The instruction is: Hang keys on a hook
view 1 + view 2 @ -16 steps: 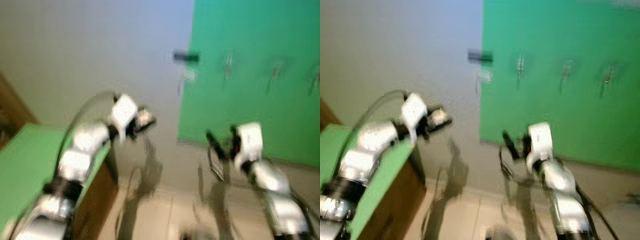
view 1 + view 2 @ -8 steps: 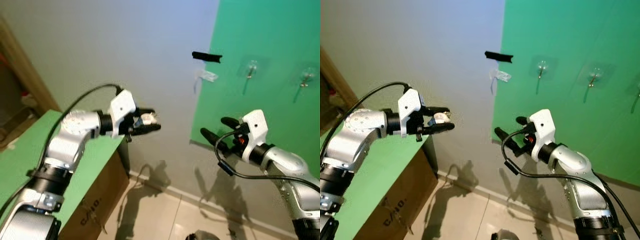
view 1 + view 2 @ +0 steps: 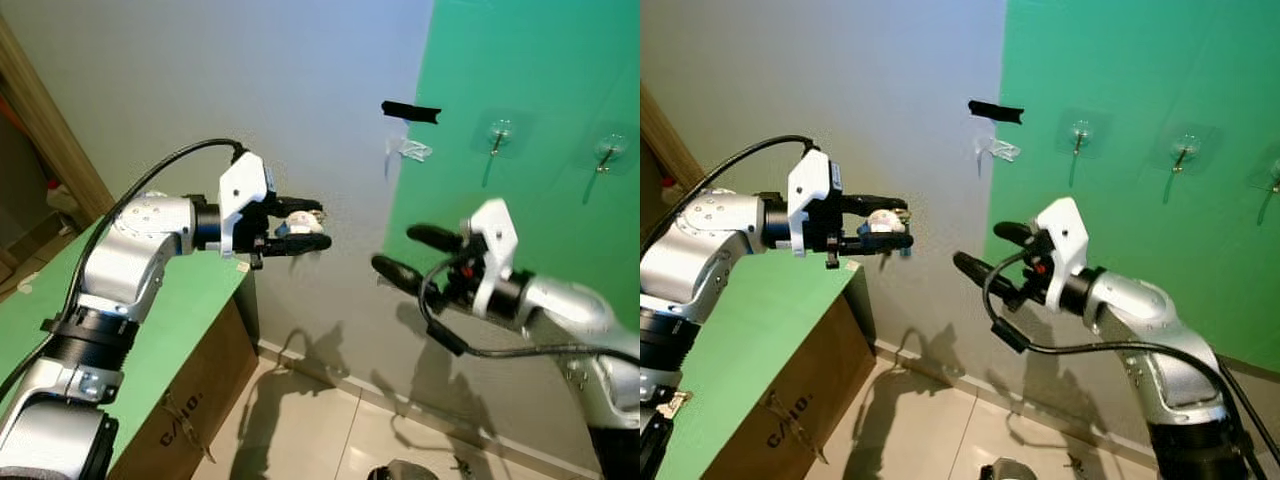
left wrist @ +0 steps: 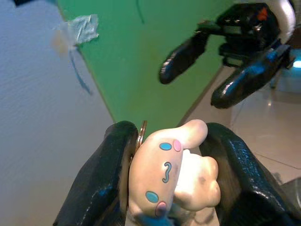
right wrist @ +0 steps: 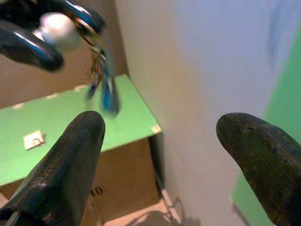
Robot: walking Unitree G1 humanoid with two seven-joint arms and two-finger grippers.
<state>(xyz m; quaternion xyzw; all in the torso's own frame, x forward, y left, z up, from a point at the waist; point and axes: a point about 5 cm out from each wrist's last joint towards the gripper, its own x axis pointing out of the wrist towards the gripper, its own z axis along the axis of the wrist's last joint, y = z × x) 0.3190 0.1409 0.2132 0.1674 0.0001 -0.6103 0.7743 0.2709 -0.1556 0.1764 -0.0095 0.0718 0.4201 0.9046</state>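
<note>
Jaws: left gripper (image 3: 300,226) clenched on the keys (image 4: 171,181) by their white smooth charm; right gripper (image 3: 985,250) spread wide, holding nothing.
Keys' place: up in the air before the grey wall, near the right gripper's fingers, well short of the green panel (image 3: 1160,60).
Hooks: 3 clear hooks (image 3: 1078,135) on the panel, bare.
Risk 1: grip sits on the smooth charm, so the ring (image 4: 140,134) may twist or slip when pressed to a hook.
Risk 2: the dangling blue-tagged bunch (image 5: 102,84) looks blurred, perhaps swinging; it could snag the right gripper.
Pointing: charm's long axis lies roughly level, nose toward the panel; keys hang straight down.
</note>
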